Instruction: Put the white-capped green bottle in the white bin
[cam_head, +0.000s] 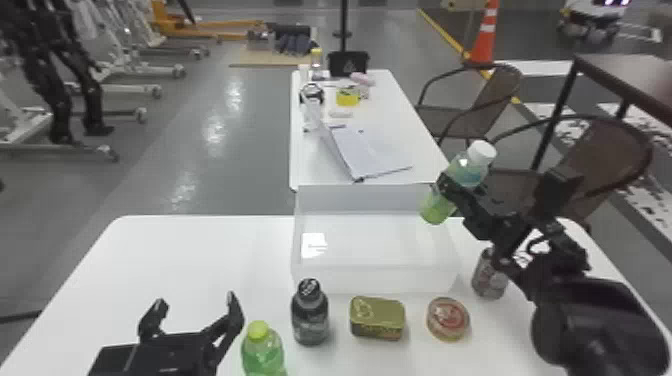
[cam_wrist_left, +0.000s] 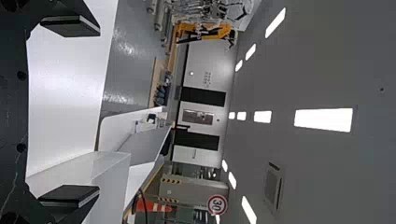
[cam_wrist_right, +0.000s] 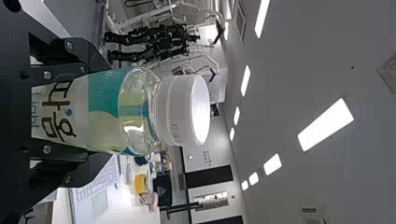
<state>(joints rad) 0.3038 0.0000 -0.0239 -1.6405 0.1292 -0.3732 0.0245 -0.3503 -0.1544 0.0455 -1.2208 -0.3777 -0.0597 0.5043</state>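
In the head view my right gripper (cam_head: 457, 195) is shut on the white-capped green bottle (cam_head: 440, 205), held tilted above the right side of the white bin (cam_head: 375, 280). The right wrist view has the bottle (cam_wrist_right: 102, 112) between both fingers of my right gripper (cam_wrist_right: 88, 112), its white cap pointing away from the palm. Over the table's front left, my left gripper (cam_head: 195, 305) stands open and holds nothing. Its fingers are wide apart in the left wrist view, where the left gripper (cam_wrist_left: 70, 112) has the white bin (cam_wrist_left: 109, 182) beyond one finger.
In front of the bin stand a green-capped bottle (cam_head: 262, 350), a dark bottle (cam_head: 310, 315), a gold-green tin (cam_head: 377, 318) and a round can (cam_head: 447, 319). A drink can (cam_head: 489, 277) is right of the bin, under my right arm. Another table (cam_head: 420, 145) stands behind.
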